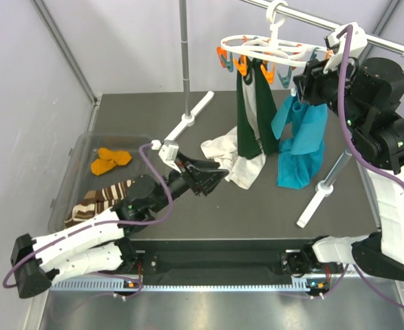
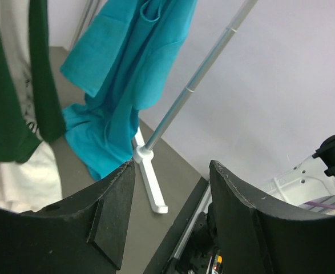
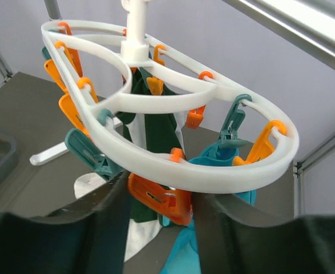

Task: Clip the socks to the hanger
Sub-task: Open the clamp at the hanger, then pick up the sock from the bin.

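Note:
The white oval hanger (image 1: 263, 51) hangs from the grey rail, with orange and teal clips. A green-and-white sock (image 1: 253, 117) and a teal sock (image 1: 301, 137) hang from it. My right gripper (image 1: 310, 77) is up at the ring (image 3: 173, 165), its fingers pressed on both sides of an orange clip (image 3: 161, 201). My left gripper (image 1: 212, 175) is open and empty, high over the table beside a loose white sock (image 1: 222, 150). Mustard-orange socks (image 1: 110, 160) and a brown-and-cream striped sock (image 1: 98, 199) lie in the bin. No red-and-white sock shows.
A clear plastic bin (image 1: 78, 148) stands at the table's left. The rail's poles stand on white feet at the back (image 1: 188, 120) and right (image 1: 319, 196). The right foot also shows in the left wrist view (image 2: 150, 182), beside the hanging teal sock (image 2: 121, 74).

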Robot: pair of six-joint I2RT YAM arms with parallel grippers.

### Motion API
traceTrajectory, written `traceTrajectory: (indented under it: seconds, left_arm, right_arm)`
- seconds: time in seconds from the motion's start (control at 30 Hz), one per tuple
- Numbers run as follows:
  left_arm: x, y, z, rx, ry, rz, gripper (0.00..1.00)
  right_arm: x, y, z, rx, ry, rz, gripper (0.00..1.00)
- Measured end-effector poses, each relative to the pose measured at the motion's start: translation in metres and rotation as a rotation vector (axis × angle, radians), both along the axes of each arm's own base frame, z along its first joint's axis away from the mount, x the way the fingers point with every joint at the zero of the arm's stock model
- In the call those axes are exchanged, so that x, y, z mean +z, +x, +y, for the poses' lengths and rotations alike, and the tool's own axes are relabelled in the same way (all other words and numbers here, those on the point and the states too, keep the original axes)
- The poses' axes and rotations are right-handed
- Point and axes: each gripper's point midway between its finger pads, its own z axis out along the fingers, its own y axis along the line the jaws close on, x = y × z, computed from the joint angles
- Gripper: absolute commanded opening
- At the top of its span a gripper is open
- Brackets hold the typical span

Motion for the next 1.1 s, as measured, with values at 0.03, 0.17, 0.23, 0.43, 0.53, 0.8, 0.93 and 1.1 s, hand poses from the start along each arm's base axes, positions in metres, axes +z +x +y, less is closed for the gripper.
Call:
traceTrajectory:
  seconds: [0.03,0.17,0.23,0.43,0.53,0.8,0.93,1.1]
  left_arm:
    - [-0.002,-0.001,0.006,0.014,0.005,0.007,0.59]
    - [-0.007,-0.006,0.031,0.064,0.024,0.033,0.58]
    - [-0.009,-0.008,0.046,0.097,0.037,0.049,0.55]
    - [-0.039,0.003,0.106,0.334,0.171,0.181,0.59]
    - [-0.049,0.01,0.142,0.494,0.277,0.269,0.59]
    - [-0.053,0.04,0.203,0.873,0.583,0.372,0.59]
    - [-0.082,0.081,0.237,0.989,0.686,0.5,0.48]
    - [-0.133,0.125,0.272,1.018,0.713,0.713,0.47]
  right_arm:
    - [0.001,0.0,0.0,-0.001,0.003,-0.001,0.25]
    - [0.003,0.001,0.0,-0.004,0.006,-0.009,0.0]
    - [0.003,0.001,0.0,-0.005,0.016,-0.009,0.0]
    - [0.002,0.0,0.0,-0.007,0.033,0.001,0.0]
    - [0.001,-0.001,0.001,-0.008,0.047,0.012,0.0]
    - [-0.013,-0.001,0.005,0.007,0.053,0.047,0.0]
    - [-0.024,0.0,0.007,0.015,0.044,0.07,0.0]
    - [-0.025,-0.002,0.009,0.028,0.051,0.072,0.0]
